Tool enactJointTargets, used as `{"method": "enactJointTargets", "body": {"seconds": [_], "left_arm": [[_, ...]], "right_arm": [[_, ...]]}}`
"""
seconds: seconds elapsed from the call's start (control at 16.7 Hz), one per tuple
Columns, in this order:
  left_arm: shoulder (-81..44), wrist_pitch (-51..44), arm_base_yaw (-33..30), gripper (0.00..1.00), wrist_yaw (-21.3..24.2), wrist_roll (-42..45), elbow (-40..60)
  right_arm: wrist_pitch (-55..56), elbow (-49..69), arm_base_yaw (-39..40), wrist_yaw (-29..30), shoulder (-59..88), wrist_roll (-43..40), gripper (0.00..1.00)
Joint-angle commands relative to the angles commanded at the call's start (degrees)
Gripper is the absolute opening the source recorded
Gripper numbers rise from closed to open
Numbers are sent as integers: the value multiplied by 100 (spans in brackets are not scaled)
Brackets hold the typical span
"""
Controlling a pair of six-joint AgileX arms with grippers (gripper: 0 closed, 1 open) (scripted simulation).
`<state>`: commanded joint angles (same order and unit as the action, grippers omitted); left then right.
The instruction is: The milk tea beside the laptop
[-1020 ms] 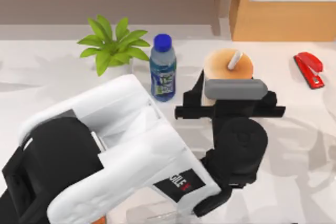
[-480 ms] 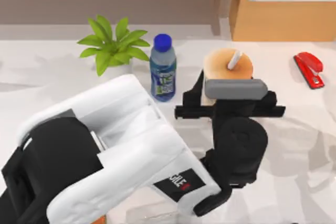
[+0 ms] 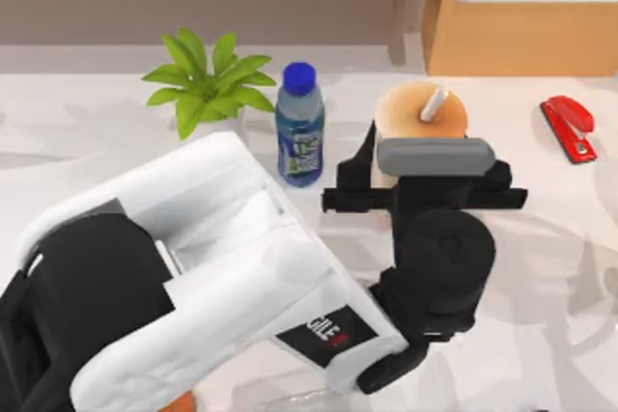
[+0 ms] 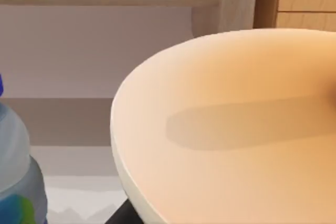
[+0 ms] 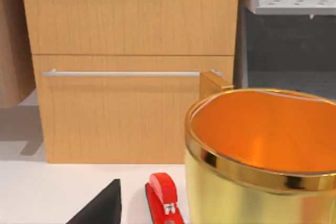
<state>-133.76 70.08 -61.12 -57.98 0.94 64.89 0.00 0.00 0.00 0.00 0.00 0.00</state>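
In the top view, the left arm [image 3: 193,277] fills the lower left and centre of the frame, its white and black body reaching up toward the middle, where the left gripper [image 3: 422,173] sits against the milk tea [image 3: 417,118]. The cup stands just right of centre in the upper half, its peach-beige lid and white straw [image 3: 434,104] facing the camera; the gripper's grey block and black crossbar cover its near side, and a dark finger [image 3: 359,166] runs up along the cup's left flank, so the fingers appear to be closed around the cup. Left of the cup, slightly apart, a blue bottle [image 3: 299,127] stands upright, and further left a small green plant [image 3: 208,79] sits in a white pot. A red stapler [image 3: 570,127] lies near the right edge of the white table [image 3: 541,267]. A wooden cabinet [image 3: 526,12] occupies the upper right. In the left wrist view, the flat lid of the milk tea [image 4: 236,129] spreads across the centre and right, with the blue bottle [image 4: 16,177] at the lower left edge. In the right wrist view, a shiny gold trophy cup [image 5: 262,156] fills the lower right, the red stapler [image 5: 164,199] lies at bottom centre, and the wooden cabinet [image 5: 131,66] stands behind; whether the right gripper is wide or narrow cannot be told here.
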Motion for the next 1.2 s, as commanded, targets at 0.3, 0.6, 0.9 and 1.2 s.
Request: {"method": "enactJointTargets", "body": {"seconds": [0.3, 0.6, 0.9, 1.2], "left_arm": [[613, 213, 361, 0, 528, -4, 146], [1697, 346, 1353, 0, 1659, 8, -248], [2828, 303, 2804, 0, 3039, 52, -1252], [3770, 106, 4383, 0, 4447, 88, -2609]], "right_arm": [[0, 0, 0, 0, 0, 0, 100], [0, 0, 0, 0, 0, 0, 100], [0, 0, 0, 0, 0, 0, 100], [0, 0, 0, 0, 0, 0, 100]]}}
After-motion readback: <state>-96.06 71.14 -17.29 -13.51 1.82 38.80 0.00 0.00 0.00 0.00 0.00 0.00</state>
